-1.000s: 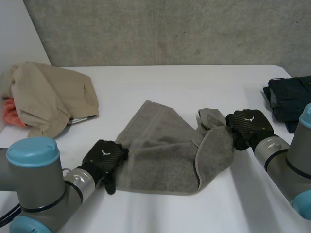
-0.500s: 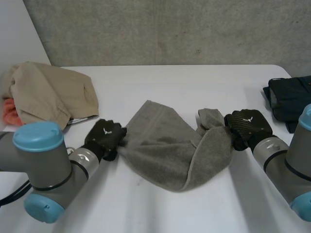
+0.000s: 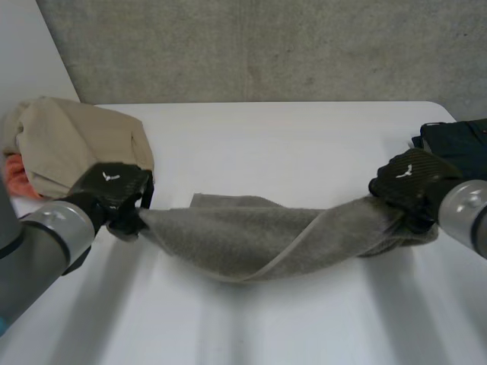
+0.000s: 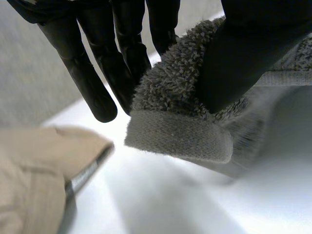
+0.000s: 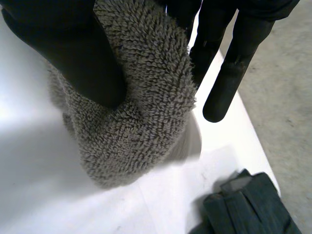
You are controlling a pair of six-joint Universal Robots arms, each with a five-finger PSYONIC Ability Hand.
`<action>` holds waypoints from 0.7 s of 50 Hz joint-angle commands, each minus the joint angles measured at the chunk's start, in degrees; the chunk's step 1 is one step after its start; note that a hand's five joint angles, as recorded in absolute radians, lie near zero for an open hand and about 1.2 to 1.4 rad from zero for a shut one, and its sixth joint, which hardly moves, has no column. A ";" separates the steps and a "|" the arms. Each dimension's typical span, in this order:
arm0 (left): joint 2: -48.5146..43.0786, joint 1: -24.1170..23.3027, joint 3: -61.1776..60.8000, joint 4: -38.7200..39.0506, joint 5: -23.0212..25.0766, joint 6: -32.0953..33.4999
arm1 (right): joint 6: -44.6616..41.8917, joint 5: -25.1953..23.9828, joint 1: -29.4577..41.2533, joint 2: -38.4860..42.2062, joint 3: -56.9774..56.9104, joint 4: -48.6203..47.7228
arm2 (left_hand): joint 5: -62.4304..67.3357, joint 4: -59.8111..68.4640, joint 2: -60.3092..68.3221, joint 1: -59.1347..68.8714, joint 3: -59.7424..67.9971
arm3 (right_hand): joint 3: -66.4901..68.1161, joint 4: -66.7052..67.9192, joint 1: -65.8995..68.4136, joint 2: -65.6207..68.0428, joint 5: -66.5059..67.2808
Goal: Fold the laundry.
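A grey towel (image 3: 259,239) hangs stretched and twisted between my two hands, sagging to the white table (image 3: 289,144) in the middle. My left hand (image 3: 114,194) pinches its left end; in the left wrist view the thumb (image 4: 243,53) presses the hemmed corner of the towel (image 4: 180,136) against the fingers (image 4: 92,73). My right hand (image 3: 411,182) grips the right end. In the right wrist view the thumb (image 5: 73,58) clamps a bunch of the towel (image 5: 136,112) against the fingers (image 5: 229,73).
A beige garment (image 3: 68,148) lies heaped at the table's left edge, over something orange (image 3: 15,179), close to my left hand; the beige garment (image 4: 34,170) lies just beyond the fingertips. A dark folded garment (image 3: 456,141) sits at the right edge, near my right hand, with the dark garment (image 5: 248,204) seen below it.
Both hands have moved apart, the left to the left and the right to the right, pulling the crumpled towel out into a long stretched band. The left hand has closed on its corner.
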 commanded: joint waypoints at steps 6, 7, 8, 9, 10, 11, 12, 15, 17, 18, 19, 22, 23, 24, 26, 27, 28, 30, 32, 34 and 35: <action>-15.15 3.07 29.61 14.08 2.15 -3.84 | 18.02 9.11 6.17 13.74 -16.69 -35.84 | 14.93 11.36 11.48 14.54 12.07 | 12.02 11.26 18.66 13.03 14.87; -15.07 3.34 31.57 15.76 2.33 -5.70 | 19.26 9.91 6.34 13.74 -17.32 -39.22 | 14.93 11.36 11.48 14.54 12.07 | 12.02 11.26 18.66 13.03 14.87; -15.06 3.60 33.50 17.34 2.42 -7.63 | 20.14 10.44 6.52 13.65 -17.50 -42.73 | 14.93 11.36 11.48 14.54 12.07 | 12.02 11.26 18.66 13.03 14.87; -14.98 3.78 35.09 18.93 2.34 -9.65 | 20.94 10.62 6.61 13.48 -17.50 -46.34 | 14.93 11.36 11.48 14.54 12.07 | 12.02 11.26 18.66 13.03 14.87; -14.63 4.30 37.45 21.55 1.73 -13.50 | 22.25 10.27 6.78 12.95 -17.07 -53.42 | 14.93 11.36 11.48 14.54 12.07 | 12.02 11.26 18.66 13.03 14.87; -14.54 4.48 38.52 22.62 1.37 -15.19 | 22.96 9.84 6.78 12.77 -16.72 -57.06 | 14.93 11.36 11.48 14.54 12.07 | 12.02 11.26 18.66 13.03 14.87; -14.45 4.74 39.05 23.59 0.85 -16.69 | 23.49 9.31 6.78 12.60 -16.19 -60.49 | 14.93 11.36 11.48 14.54 12.07 | 12.02 11.26 18.66 13.03 14.87; -14.45 4.92 40.29 24.92 -0.47 -19.16 | 25.42 6.94 6.96 12.68 -13.99 -71.57 | 14.93 11.36 11.48 14.54 12.07 | 12.02 11.26 18.66 13.03 14.87; -14.62 4.66 39.68 23.26 -0.39 -18.29 | 26.21 5.10 6.96 13.56 -12.50 -75.62 | 14.93 11.36 11.48 14.54 12.07 | 12.02 11.26 18.66 13.03 14.87; -14.71 4.48 39.15 22.47 -0.21 -17.85 | 26.22 4.30 7.05 14.00 -12.06 -75.81 | 14.93 11.36 11.48 14.54 12.07 | 12.02 11.26 18.66 13.03 14.87; -15.06 4.13 37.41 20.98 0.05 -16.63 | 26.13 3.77 7.05 14.35 -11.71 -75.64 | 14.93 11.36 11.48 14.54 12.07 | 12.02 11.26 18.66 13.03 14.87; -15.50 3.34 34.15 19.21 0.49 -14.77 | 25.87 2.10 6.79 15.67 -9.60 -72.84 | 14.93 11.36 11.48 14.54 12.07 | 12.02 11.26 18.66 13.03 14.87; -15.94 2.90 31.53 18.77 0.66 -13.72 | 25.78 1.58 6.52 16.28 -8.11 -70.13 | 14.93 11.36 11.48 14.54 12.07 | 12.02 11.26 18.66 13.03 14.87; -16.20 2.64 30.11 18.85 0.67 -13.19 | 25.78 1.40 6.35 16.55 -7.40 -68.36 | 14.93 11.36 11.48 14.54 12.07 | 12.02 11.26 18.66 13.03 14.87; -16.73 2.11 27.38 19.12 0.67 -12.05 | 25.60 1.13 6.00 17.08 -5.82 -64.68 | 14.93 11.36 11.48 14.54 12.07 | 12.02 11.26 18.66 13.03 14.87; -17.34 1.59 24.50 19.47 0.67 -10.83 | 25.43 0.70 5.56 17.69 -3.99 -59.87 | 14.93 11.36 11.48 14.54 12.07 | 12.02 11.26 18.66 13.03 14.87; -17.70 1.32 23.25 19.73 0.58 -10.29 | 25.25 0.52 5.38 17.95 -3.10 -58.08 | 14.93 11.36 11.48 14.54 12.07 | 12.02 11.26 18.66 13.03 14.87; -18.40 0.53 19.31 20.17 0.49 -8.19 | 24.20 -0.10 4.68 18.74 -0.38 -50.99 | 14.93 11.36 11.48 14.54 12.07 | 12.02 11.26 18.66 13.03 14.87; -18.58 0.18 16.84 20.35 0.40 -6.78 | 22.80 -0.45 4.15 19.19 1.38 -46.13 | 14.93 11.36 11.48 14.54 12.07 | 12.02 11.26 18.66 13.03 14.87; -18.41 -0.18 13.58 20.52 0.23 -5.11 | 20.16 -0.80 3.10 19.54 2.97 -39.45 | 14.93 11.36 11.48 14.54 12.07 | 8.84 8.08 15.48 9.85 11.68; -18.23 -0.26 12.70 20.61 0.14 -4.58 | 18.94 -0.80 2.66 19.54 3.24 -37.17 | 14.93 11.36 11.48 14.54 12.07 | 3.31 2.55 9.95 4.32 6.16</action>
